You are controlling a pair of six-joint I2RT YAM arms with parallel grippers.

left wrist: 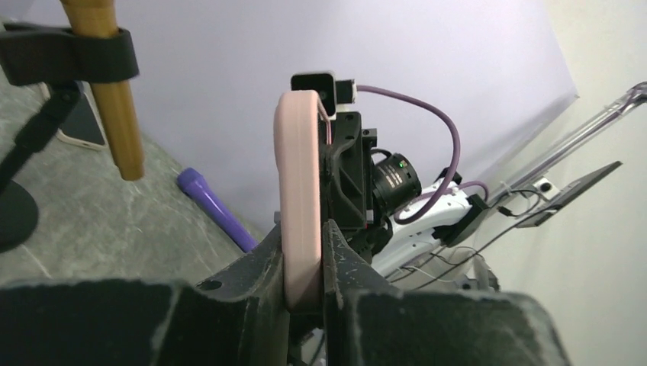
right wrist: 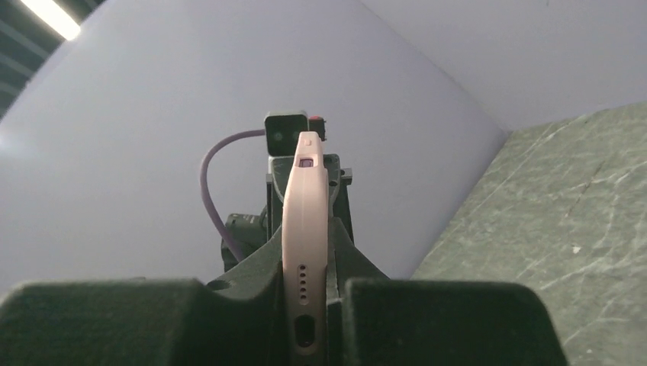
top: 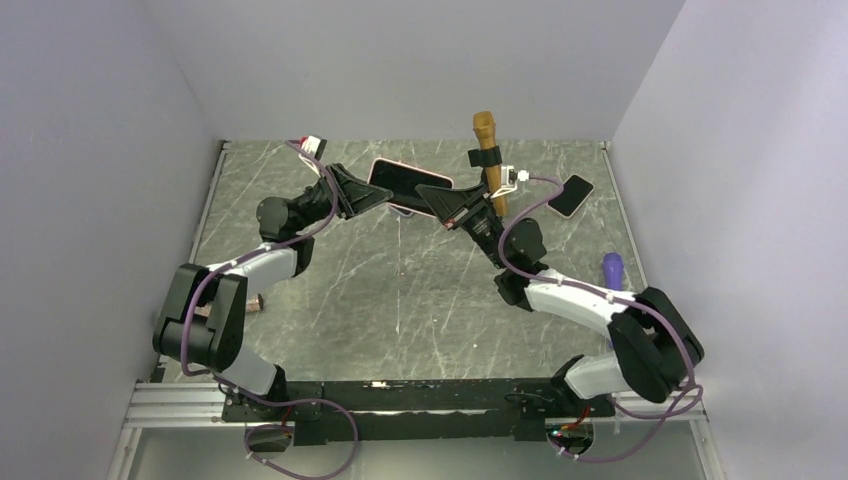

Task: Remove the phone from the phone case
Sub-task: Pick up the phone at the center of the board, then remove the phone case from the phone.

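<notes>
Top view: the pink phone case (top: 425, 172), phone (top: 400, 181) inside, is held above the desk (top: 400, 300) between both arms. Left wrist: left jaws clamped on the phone case (left wrist: 300, 213) edge. Right wrist: right jaws gripping the phone case (right wrist: 304, 252) at its port end.

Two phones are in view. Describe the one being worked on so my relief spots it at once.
Look at the far half of the marble table, where the two arms meet. The pink-cased phone is there, with the left gripper on one end and the right gripper on the other. The second phone lies flat near the right wall, untouched; this one is clamped at both ends.
</notes>
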